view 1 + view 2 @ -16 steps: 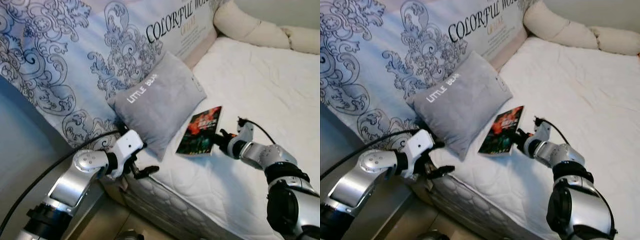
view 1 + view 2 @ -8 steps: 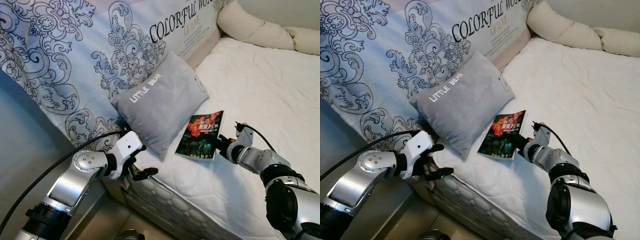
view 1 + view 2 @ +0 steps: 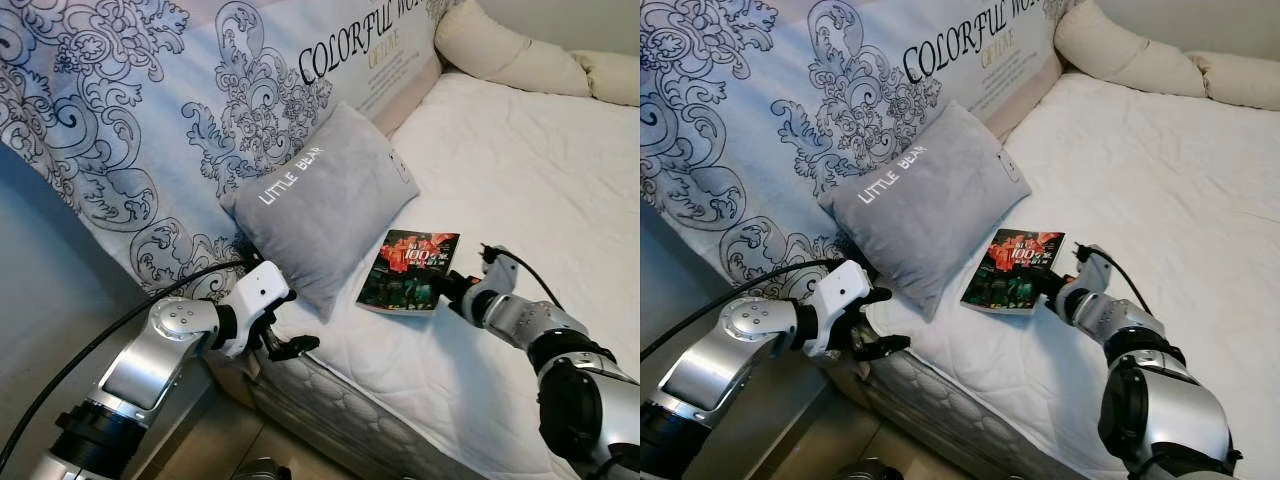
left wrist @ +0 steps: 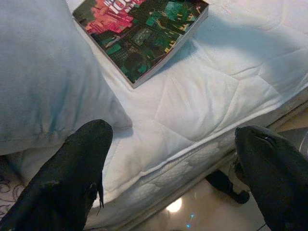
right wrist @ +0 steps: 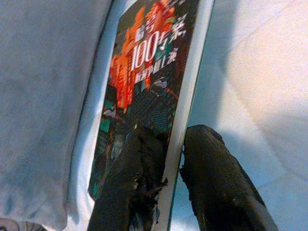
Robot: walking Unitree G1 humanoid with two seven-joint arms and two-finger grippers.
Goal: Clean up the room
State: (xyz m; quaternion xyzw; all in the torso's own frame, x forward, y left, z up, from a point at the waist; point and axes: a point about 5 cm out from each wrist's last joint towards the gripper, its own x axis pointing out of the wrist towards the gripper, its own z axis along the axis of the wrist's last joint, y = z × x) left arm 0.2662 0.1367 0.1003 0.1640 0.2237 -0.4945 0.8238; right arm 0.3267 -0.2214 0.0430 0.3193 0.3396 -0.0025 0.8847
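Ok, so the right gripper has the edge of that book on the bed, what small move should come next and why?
Probably lay the book fully down on the mattress and let go. The right gripper is already pinching its edge, one finger on the cover, one beneath, while the book comes down beside the grey pillow, so releasing it leaves it resting there.

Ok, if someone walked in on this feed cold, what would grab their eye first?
Probably the dark paperback book with the red and green cover, lying on the white quilted mattress with the right tool pinching its edge. Next, the grey square cushion lettered LITTLE BEAR, propped against the blue scroll-patterned headboard panel just beside the book. The left tool hangs open at the mattress corner.
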